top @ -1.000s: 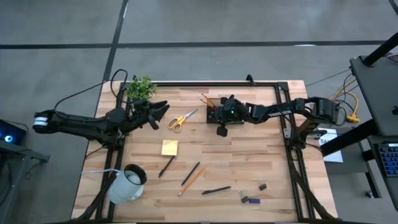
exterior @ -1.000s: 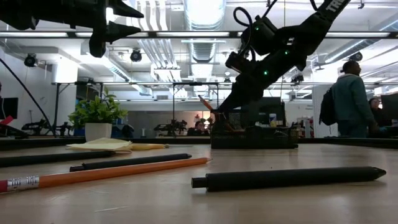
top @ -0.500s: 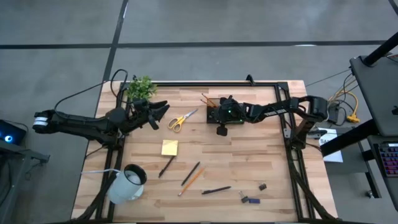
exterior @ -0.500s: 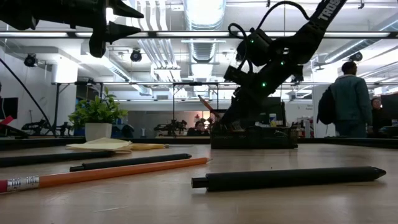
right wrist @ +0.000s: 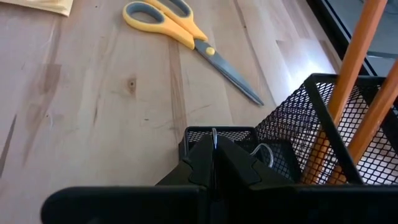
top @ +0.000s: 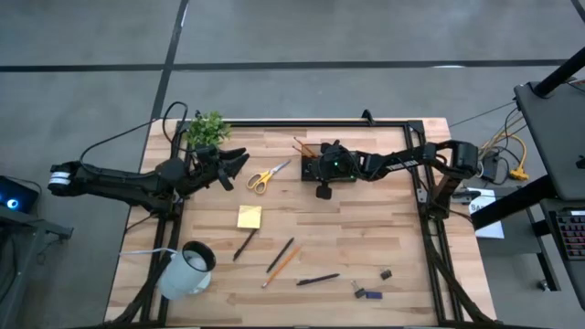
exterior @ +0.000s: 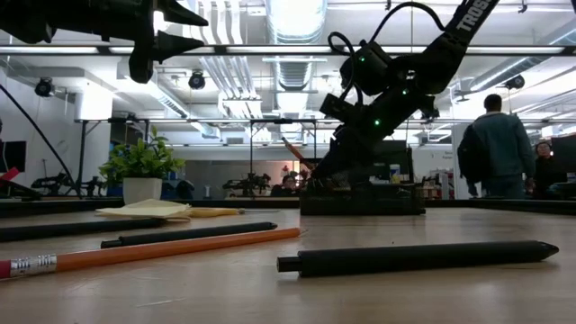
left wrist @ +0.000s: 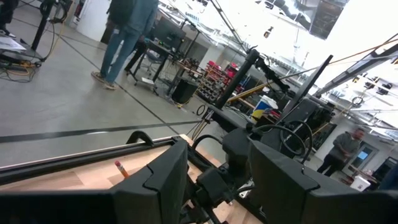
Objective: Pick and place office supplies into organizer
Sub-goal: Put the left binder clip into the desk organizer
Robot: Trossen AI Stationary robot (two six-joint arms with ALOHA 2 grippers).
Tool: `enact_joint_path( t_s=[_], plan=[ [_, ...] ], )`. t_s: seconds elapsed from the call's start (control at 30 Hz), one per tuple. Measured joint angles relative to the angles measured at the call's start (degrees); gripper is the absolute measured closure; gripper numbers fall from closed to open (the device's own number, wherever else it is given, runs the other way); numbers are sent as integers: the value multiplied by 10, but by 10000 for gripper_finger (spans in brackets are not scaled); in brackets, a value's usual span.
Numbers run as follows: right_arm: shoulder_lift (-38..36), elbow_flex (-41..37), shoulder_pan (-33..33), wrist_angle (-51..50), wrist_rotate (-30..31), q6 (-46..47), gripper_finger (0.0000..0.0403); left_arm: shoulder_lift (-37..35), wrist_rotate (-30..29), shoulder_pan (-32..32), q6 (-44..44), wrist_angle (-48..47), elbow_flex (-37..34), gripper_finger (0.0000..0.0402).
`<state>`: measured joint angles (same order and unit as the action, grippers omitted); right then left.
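Right wrist view best shows closed right tool (right wrist: 213,163) (over organizer (right wrist: 323,130)).

Closed right tool (right wrist: 213,165) over organizer (right wrist: 298,143), scissors (right wrist: 186,37) beyond.

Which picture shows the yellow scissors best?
The right wrist view: the scissors lie close up on the wood, handles and blades clear. The high view shows them small, between the two arms. In the low view only a flat yellow sliver shows, and the left wrist view misses them.
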<state>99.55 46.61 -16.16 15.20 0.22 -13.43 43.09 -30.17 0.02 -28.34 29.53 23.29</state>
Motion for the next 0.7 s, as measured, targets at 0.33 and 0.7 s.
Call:
enact_joint_path(
  t_s=[0.33,0.7],
  plan=[
    [0,0,4,18,17,79,395,1,0,0,0,0,0,244],
    [0,-2,26,35,77,51,395,1,-1,0,1,0,0,244]
  ],
)
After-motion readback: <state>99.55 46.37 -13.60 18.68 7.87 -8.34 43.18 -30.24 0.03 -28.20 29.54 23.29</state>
